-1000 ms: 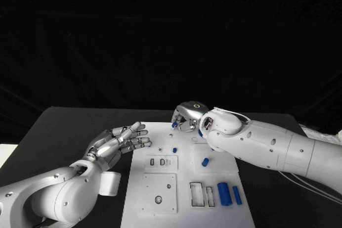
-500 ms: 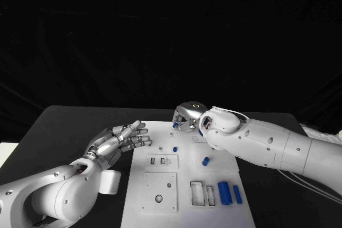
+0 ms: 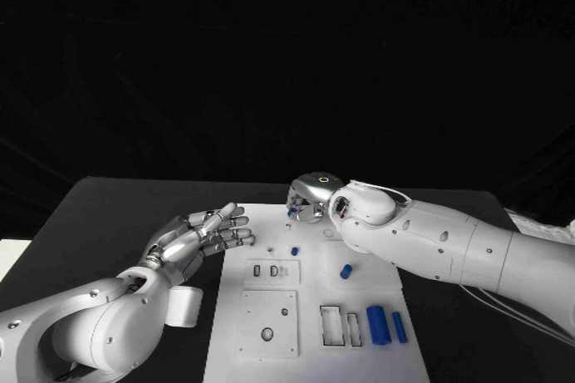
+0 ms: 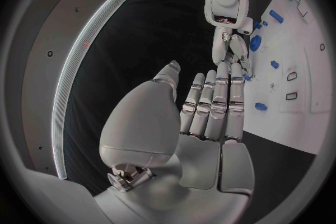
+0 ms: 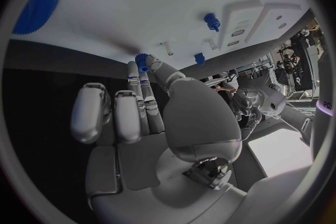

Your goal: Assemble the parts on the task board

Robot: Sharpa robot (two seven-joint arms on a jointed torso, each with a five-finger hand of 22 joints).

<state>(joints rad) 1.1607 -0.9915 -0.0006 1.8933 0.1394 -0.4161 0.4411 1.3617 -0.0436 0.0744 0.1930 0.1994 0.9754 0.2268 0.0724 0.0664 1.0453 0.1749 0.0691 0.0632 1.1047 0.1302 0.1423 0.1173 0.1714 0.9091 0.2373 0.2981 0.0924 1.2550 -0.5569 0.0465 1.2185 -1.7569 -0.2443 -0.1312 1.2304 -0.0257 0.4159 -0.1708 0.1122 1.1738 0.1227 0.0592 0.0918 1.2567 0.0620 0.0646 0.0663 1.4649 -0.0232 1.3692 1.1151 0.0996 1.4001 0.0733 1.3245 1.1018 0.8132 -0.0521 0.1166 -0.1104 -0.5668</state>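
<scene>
the right hand, polished silver metal on a smooth white arm, pinches a small blue toothed gear between thumb and fingertip, above the far end of the task board. the left hand is released, fingers extended flat and slightly apart, beside the board's left edge. the board is a flat white rectangular plate with recessed slots, lying on the matte black counter. two blue cylinders lie side by side at its near right; a short blue peg sits mid-board.
</scene>
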